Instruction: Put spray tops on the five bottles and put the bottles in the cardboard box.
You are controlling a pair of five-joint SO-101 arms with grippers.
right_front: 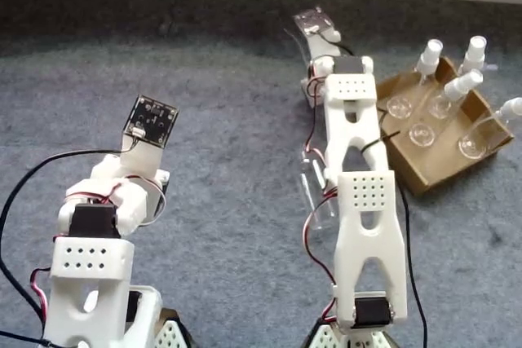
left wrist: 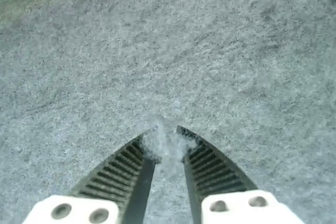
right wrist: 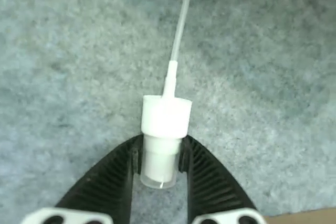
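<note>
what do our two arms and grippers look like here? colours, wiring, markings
The left arm and right arm are white printed shells with grids of small holes and black servo blocks. Red wires run along the right arm, and a black cable runs to the left arm. The right gripper has black ribbed fingers on white mounts. The left gripper is the same black on white. No markings visible.
</note>
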